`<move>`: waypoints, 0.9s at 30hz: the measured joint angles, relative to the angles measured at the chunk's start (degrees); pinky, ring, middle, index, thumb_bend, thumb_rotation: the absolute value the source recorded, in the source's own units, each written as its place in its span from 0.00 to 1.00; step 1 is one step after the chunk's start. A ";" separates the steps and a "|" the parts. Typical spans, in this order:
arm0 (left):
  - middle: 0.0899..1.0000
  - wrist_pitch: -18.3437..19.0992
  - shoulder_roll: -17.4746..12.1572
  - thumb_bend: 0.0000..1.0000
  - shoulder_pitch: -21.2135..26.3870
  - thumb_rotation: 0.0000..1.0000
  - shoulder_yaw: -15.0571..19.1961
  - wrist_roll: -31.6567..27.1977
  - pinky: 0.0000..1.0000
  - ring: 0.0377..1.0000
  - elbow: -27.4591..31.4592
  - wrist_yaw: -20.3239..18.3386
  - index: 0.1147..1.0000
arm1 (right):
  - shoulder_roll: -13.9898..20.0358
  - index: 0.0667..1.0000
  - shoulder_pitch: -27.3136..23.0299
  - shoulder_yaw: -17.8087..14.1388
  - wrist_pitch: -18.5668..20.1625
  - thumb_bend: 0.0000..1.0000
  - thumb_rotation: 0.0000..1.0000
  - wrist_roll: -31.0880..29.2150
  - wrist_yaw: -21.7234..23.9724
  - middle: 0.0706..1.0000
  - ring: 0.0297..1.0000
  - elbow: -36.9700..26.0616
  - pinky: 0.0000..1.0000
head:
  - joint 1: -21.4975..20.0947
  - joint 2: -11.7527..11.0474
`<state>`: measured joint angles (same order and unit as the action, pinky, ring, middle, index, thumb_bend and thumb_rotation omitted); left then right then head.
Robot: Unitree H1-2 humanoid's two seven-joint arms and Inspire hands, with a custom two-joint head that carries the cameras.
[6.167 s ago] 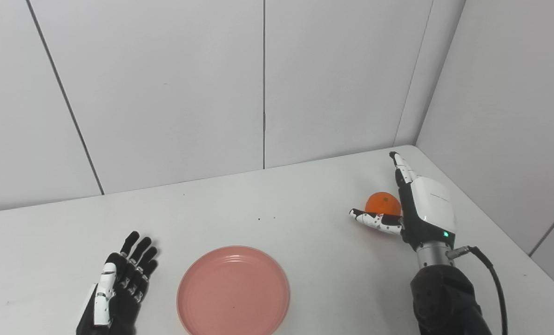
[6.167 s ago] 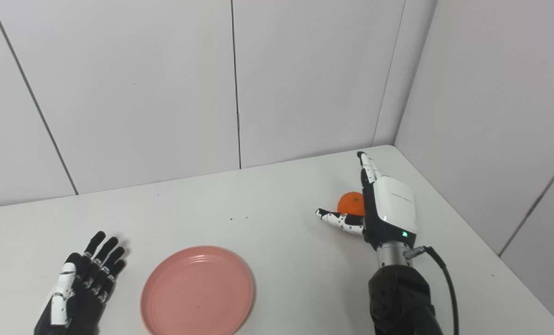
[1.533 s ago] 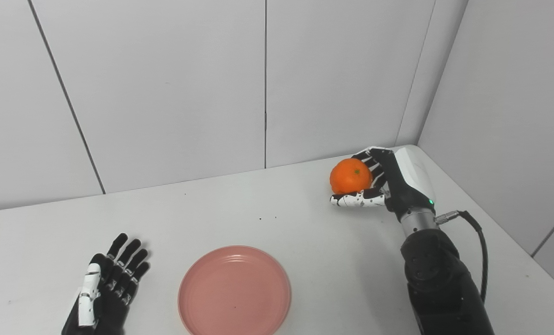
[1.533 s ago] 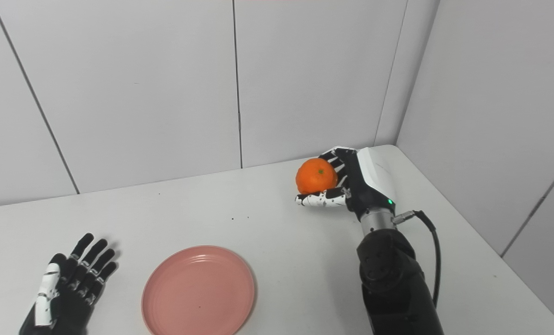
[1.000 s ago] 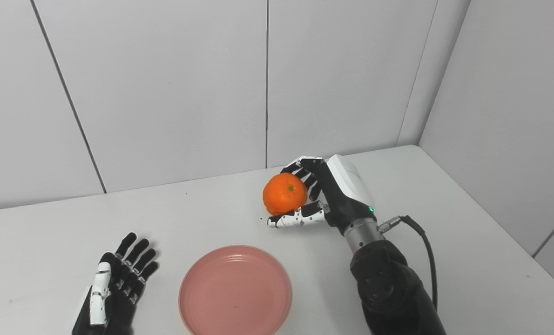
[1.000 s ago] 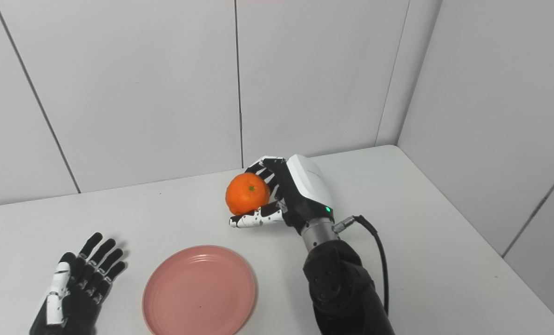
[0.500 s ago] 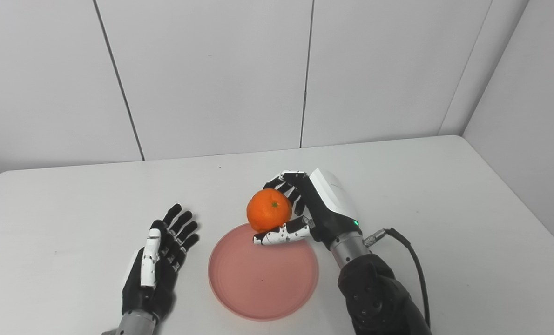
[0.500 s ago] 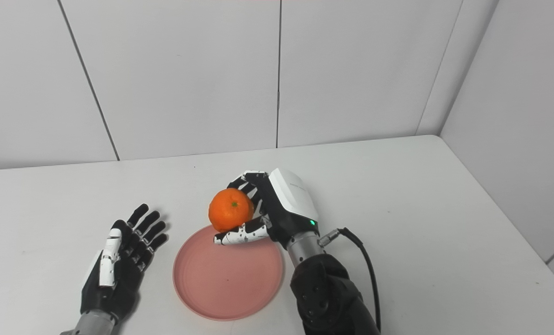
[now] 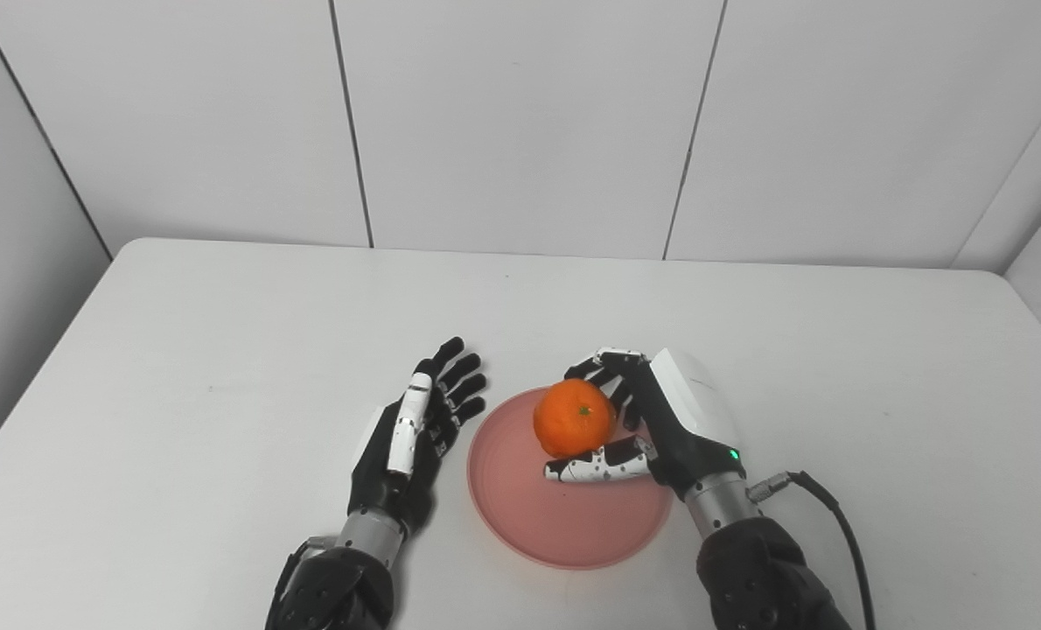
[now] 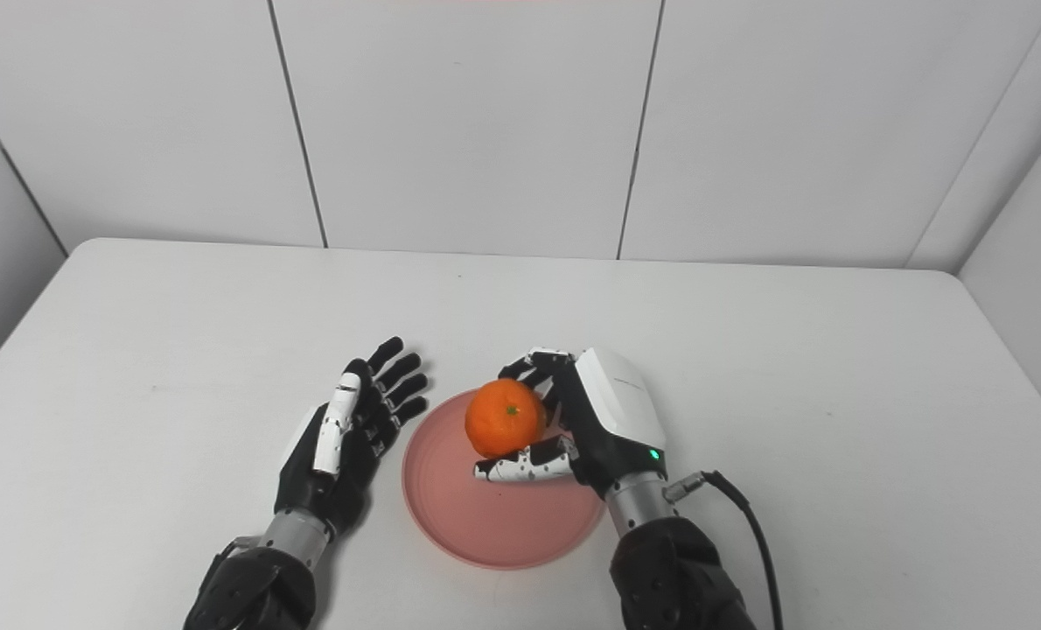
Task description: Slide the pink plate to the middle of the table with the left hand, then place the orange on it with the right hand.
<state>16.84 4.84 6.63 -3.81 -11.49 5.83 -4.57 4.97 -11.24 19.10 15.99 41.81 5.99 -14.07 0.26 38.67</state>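
The pink plate point(image 9: 520, 499) lies near the middle of the white table's front half. My right hand point(image 9: 660, 429) is shut on the orange point(image 9: 573, 416), holding it over the plate's far middle part; whether the fruit touches the plate I cannot tell. The white thumb runs under the orange and the dark fingers curl behind it. Just left of the plate rests my left hand point(image 9: 411, 433), open with fingers spread, close to the rim and holding nothing.
The white table point(image 9: 223, 350) reaches to grey wall panels at the back, with walls also at both sides. A black cable point(image 9: 827, 507) trails from my right wrist over the table on the right.
The camera has swung left, so the whole scene shifted right. My right hand carried the orange from the plate's far rim to over the plate and lower. The left hand stayed open beside the plate.
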 measured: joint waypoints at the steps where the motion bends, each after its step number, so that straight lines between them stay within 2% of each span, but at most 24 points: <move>1: 0.88 0.00 0.04 0.41 0.00 1.00 -0.09 0.41 0.87 0.88 0.01 0.10 0.87 | 0.09 0.45 0.19 0.09 -0.15 0.52 0.13 -0.01 -0.11 0.41 0.35 0.27 0.29 | 0.35 0.09; 8: 0.88 0.00 0.84 0.41 0.01 1.00 -0.06 0.70 0.87 0.87 0.00 0.98 0.87 | 1.05 0.45 0.50 0.52 -1.44 0.51 0.13 -0.08 -0.62 0.42 0.35 4.09 0.29 | 0.88 0.62; 17: 0.88 0.01 1.09 0.41 0.01 1.00 0.08 0.70 0.87 0.87 -0.02 1.20 0.87 | 1.06 0.45 -0.31 2.61 -3.19 0.51 0.13 1.79 -2.88 0.35 0.27 6.60 0.21 | 0.70 1.23; 27: 0.87 0.00 1.16 0.41 0.03 1.00 0.26 0.70 0.86 0.87 -0.08 1.20 0.86 | 1.13 0.45 -0.97 4.98 -3.28 0.52 0.13 4.38 -3.94 0.38 0.30 6.99 0.23 | -0.17 1.32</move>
<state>16.84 6.00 6.66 -3.55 -10.79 5.75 -3.37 6.10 -12.22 24.08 12.71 46.19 2.04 -7.08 0.09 39.99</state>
